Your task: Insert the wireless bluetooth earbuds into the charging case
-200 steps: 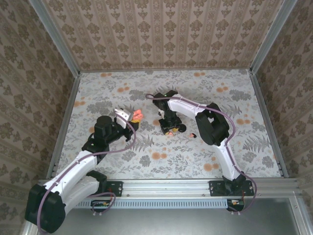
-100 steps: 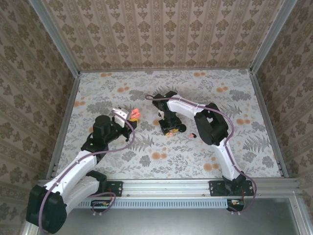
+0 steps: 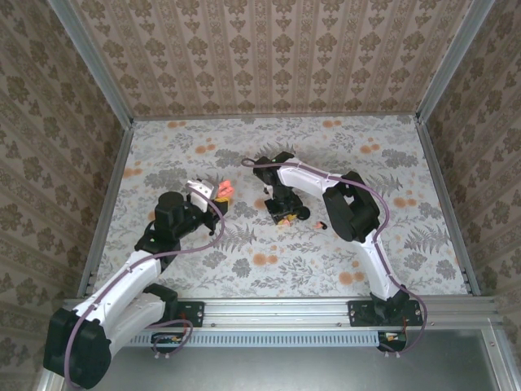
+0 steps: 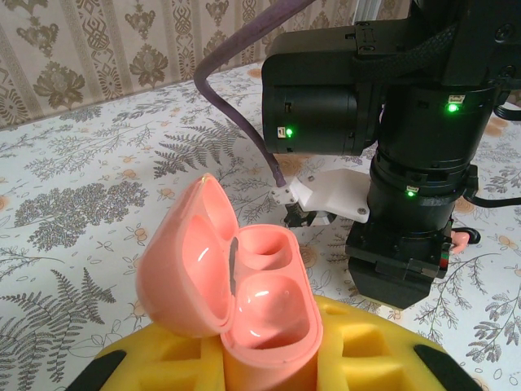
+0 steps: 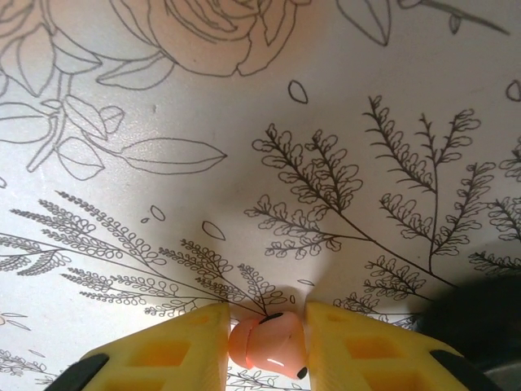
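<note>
We have the left gripper (image 4: pixel 269 371) clamped tight on the charging case (image 4: pixel 244 285). The lid is hinged open toward 9 o'clock and both wells are in view. From the top camera the case is held above the table (image 3: pixel 391 163), at 9 o'clock from the right gripper (image 3: pixel 282 214). Right jaws are narrow, tips down at the table, pads touching both sides of one earbud (image 5: pixel 267 346), which looks pinkish with black spots. A blurred dark object (image 5: pixel 480 318) sits at its 3 o'clock.
</note>
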Robot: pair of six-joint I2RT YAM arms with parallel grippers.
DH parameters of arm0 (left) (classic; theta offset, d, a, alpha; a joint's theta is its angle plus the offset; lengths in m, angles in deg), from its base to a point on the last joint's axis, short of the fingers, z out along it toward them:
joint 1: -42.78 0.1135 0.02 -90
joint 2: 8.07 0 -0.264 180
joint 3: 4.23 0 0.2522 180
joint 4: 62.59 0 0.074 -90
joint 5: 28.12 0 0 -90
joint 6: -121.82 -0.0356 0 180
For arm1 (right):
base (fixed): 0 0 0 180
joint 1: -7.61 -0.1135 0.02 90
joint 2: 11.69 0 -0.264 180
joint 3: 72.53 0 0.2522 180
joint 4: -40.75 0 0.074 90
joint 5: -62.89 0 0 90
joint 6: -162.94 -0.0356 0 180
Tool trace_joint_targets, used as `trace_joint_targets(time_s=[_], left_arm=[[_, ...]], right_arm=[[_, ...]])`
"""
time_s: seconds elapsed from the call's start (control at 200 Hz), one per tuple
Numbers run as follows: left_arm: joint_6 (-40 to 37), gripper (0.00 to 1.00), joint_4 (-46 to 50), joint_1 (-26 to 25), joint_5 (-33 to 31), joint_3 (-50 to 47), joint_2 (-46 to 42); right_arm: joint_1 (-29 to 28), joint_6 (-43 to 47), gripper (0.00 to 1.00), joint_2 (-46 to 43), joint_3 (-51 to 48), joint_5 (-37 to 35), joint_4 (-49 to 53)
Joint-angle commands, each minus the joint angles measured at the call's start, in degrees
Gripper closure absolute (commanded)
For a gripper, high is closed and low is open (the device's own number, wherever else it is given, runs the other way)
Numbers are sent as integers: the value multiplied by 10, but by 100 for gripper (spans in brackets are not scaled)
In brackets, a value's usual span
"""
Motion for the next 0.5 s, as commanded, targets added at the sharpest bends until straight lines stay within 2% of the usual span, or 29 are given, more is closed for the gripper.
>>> trace_joint_targets(time_s=[0.0,0.205,0.34,0.495], left_arm=[[-6,84,-9,3,12,-3,3],[14,84,-52,2,36,-12,38],[36,84,-144,-1,48,-46,78],[43,84,-206,-6,74,-52,129]], right_arm=[[-5,-1,71,-17,-14,-15,-2],[-3,-11,73,-88,-82,-14,-75],[1,-24,73,-140,-140,-21,-134],[9,-35,73,-200,-218,-11,-219]])
